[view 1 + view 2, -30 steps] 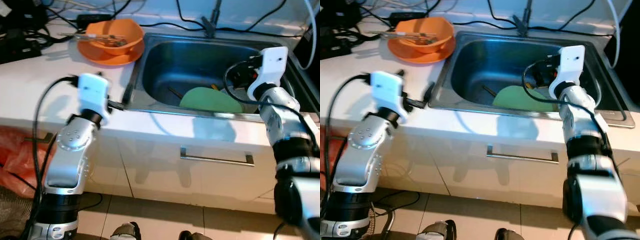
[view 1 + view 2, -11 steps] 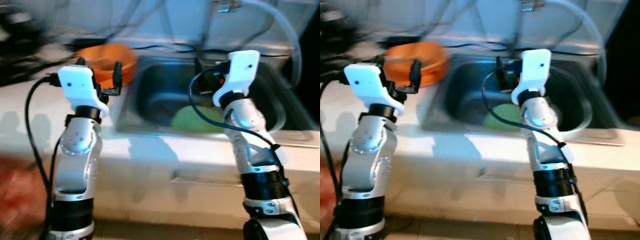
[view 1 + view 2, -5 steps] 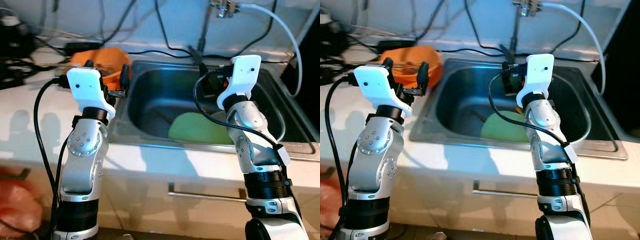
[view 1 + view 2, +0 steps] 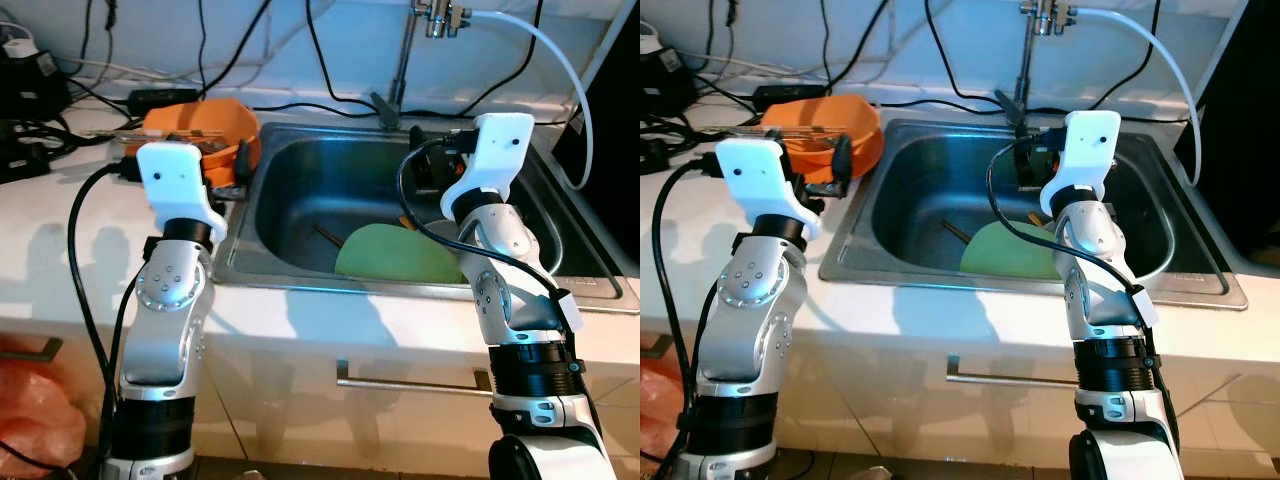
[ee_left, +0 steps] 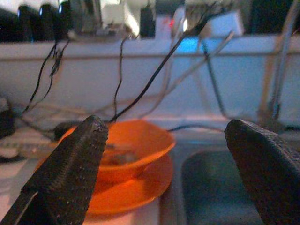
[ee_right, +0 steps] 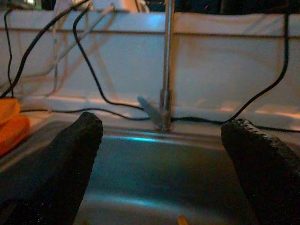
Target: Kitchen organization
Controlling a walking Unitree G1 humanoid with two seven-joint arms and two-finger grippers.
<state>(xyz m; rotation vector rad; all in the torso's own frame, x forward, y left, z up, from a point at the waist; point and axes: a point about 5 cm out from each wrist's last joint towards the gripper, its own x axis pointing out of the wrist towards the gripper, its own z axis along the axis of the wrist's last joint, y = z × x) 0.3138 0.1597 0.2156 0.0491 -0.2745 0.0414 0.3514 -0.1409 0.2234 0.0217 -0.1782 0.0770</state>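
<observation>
A steel sink (image 4: 300, 262) was set into a white counter (image 4: 60, 270), and in its basin lay a pale green plate (image 4: 395, 256), tilted against the near wall with its rim raised toward the robot. A thin dark utensil (image 4: 328, 236) lay on the basin floor just left of the plate, and a small orange piece (image 6: 183, 219) sat on the floor near the plate's far edge. On the counter at the sink's far left corner stood an orange bowl (image 4: 205, 122) on an orange dish (image 5: 136, 185), with cutlery resting in the bowl.

The left gripper (image 5: 164, 154) was raised over the counter at the sink's left edge, near the bowl, its fingers (image 5: 70, 164) spread wide apart and holding nothing. The right gripper (image 6: 159, 159) hung over the basin above the plate, its fingers (image 6: 77, 154) likewise wide apart and empty.

The head views took in the whole sink, the tap (image 4: 435, 15) with its white hose (image 4: 550, 50), black cables (image 4: 330, 60) along the far wall, and a drawer handle (image 4: 410, 383) below the counter. The left wrist view showed the bowl and dish from the side, between the fingers, with cables against the wall behind. The right wrist view looked across the basin to the tap's stem (image 6: 166, 70) and the lever (image 6: 150, 112) at its base.
</observation>
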